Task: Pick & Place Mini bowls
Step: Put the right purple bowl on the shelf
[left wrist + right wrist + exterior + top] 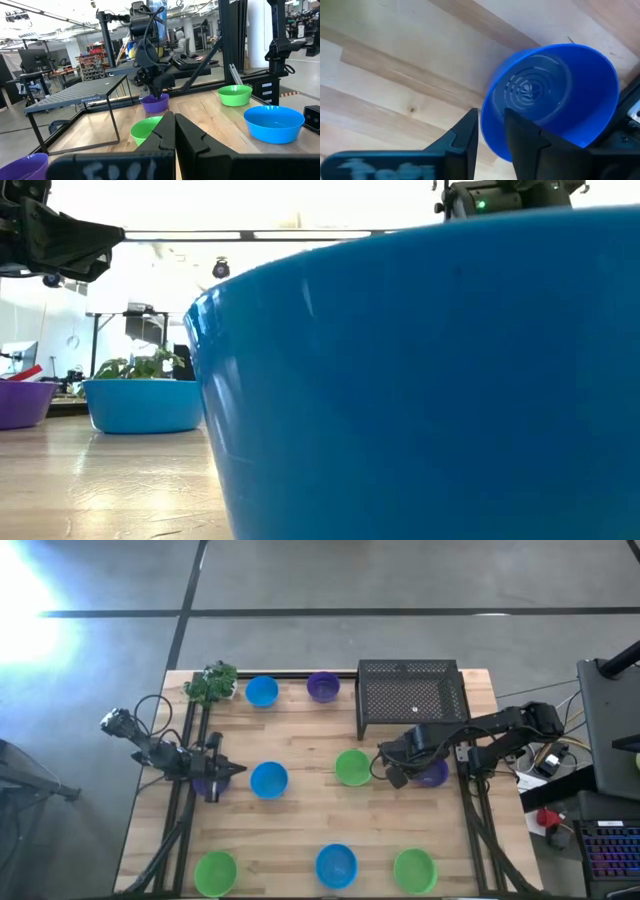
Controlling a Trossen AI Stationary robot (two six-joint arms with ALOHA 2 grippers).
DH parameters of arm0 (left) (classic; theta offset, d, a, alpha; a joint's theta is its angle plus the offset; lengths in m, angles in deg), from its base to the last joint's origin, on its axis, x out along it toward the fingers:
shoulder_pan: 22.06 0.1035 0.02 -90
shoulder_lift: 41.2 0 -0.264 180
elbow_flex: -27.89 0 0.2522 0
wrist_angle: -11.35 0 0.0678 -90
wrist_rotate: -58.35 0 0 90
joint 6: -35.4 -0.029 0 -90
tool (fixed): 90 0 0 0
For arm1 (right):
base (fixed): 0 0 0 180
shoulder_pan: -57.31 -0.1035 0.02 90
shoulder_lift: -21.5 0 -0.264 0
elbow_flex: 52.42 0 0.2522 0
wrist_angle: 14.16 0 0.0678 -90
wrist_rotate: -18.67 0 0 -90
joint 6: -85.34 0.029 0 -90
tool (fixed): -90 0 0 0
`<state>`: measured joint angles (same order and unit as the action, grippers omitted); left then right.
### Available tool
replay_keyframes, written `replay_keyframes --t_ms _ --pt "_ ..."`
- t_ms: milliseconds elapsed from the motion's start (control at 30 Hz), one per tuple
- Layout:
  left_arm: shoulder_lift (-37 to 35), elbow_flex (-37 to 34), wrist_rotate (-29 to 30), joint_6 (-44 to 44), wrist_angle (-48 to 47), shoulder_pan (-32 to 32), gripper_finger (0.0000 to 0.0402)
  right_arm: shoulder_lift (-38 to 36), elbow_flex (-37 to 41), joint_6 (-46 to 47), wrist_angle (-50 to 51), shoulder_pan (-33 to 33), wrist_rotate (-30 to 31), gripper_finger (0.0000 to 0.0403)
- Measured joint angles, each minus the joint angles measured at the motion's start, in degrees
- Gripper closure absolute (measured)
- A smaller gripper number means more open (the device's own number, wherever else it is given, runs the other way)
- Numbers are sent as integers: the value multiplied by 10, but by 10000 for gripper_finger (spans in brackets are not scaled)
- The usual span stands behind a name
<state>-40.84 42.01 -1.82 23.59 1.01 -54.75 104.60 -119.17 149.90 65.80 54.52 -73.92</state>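
Several mini bowls in blue, green and purple stand upright on the wooden table. My right gripper points down, open, over a purple bowl in front of the black mesh rack. One finger stands outside that bowl's wall and one inside. The left wrist view shows it above the same bowl. My left gripper waits shut at the table's left edge, pointing level across the table. Another purple bowl sits partly hidden under it. My right gripper comes from above, pointing down, with the purple bowl's rim between its open fingers, one outside the wall and one inside. Whether either finger touches the rim, I cannot tell. The bowl sits upright on the table.
A green bowl stands close on the left of my right gripper. A blue bowl is mid-table. Green, blue and green line the near edge. Blue, purple and a plant line the far edge.
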Motion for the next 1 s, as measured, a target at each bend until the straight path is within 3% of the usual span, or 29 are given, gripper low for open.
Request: replay_keyframes --t_ms 700,867,1000 --pt "0 0 0 0 0 0 402 26 56 -2 -57 -4 9 309" --pt "0 0 0 0 0 0 402 26 64 -10 -66 -4 9 323" --pt "0 0 0 0 0 0 402 26 64 -27 -79 -4 8 363"
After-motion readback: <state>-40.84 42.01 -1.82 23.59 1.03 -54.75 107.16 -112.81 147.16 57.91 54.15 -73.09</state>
